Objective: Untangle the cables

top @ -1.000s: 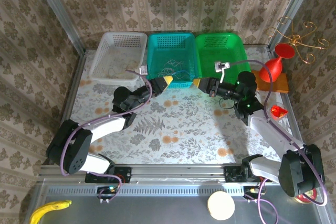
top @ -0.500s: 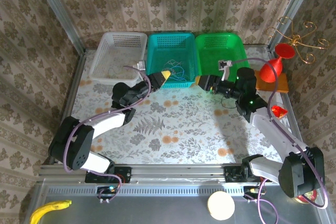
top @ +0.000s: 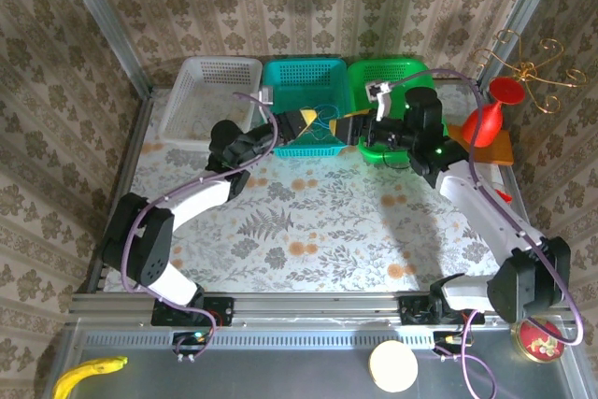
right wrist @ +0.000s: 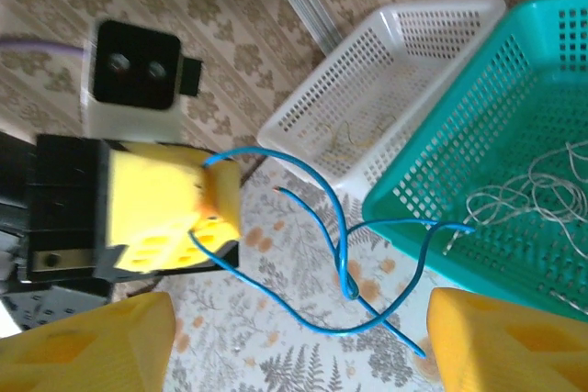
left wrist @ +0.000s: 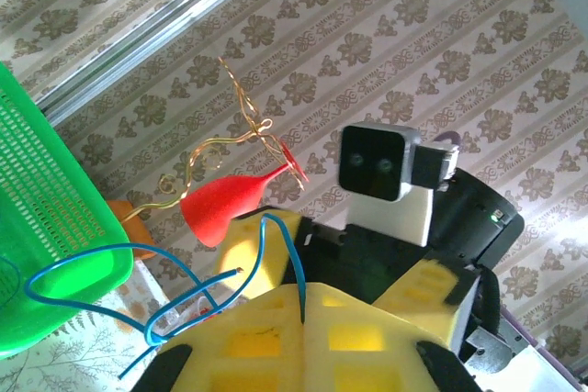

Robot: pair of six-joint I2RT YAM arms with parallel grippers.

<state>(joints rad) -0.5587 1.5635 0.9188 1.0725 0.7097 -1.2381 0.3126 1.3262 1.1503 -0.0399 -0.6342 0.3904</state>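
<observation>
Within the last second both arms moved through the air to the near rim of the teal basket [top: 308, 64]. The right tool [top: 344, 128] spread wide and gripped nothing. The left tool [top: 305, 120] stayed clenched on the blue cable [right wrist: 342, 254], which dangled just before that basket, still knotted. The right tool probably needed a fresh grip to pull it apart.
</observation>
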